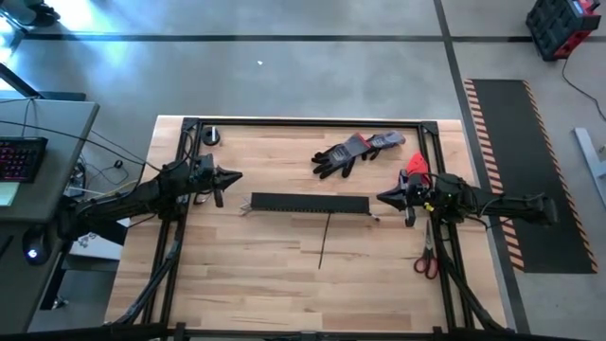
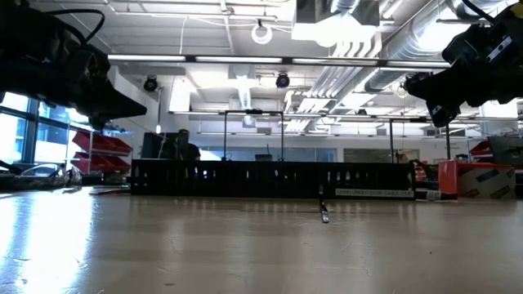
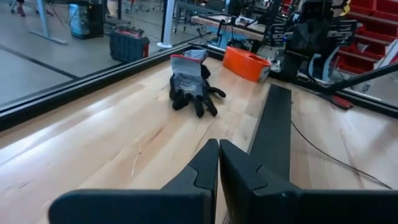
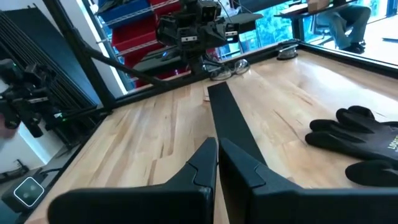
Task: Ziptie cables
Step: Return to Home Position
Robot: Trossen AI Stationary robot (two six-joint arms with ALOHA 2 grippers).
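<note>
Nearest, lower right of the high view: scissors lie by the bench edge. Lower ctr, a thin black strip, prob. a spare zip tie, runs up to the duct.

Mid-frame, the black cable duct lies crosswise w/ its lid on. The cables sit inside it, mostly hidden; only pale ends poke out at both ends.

L pincer hangs just off the duct's upper-left end, R pincer just off its right end. Both have fingers pressed together, holding nothing, and both are clear of the bench in the low view.

Farther up: grey-black gloves, a red object by the R arm, a small roll upper left.

Judgement: the wires are light, thin and floppy, and frayed ends would snag. Best taken via the stiff duct, mid-length across its sides, not by the loose ends.
</note>
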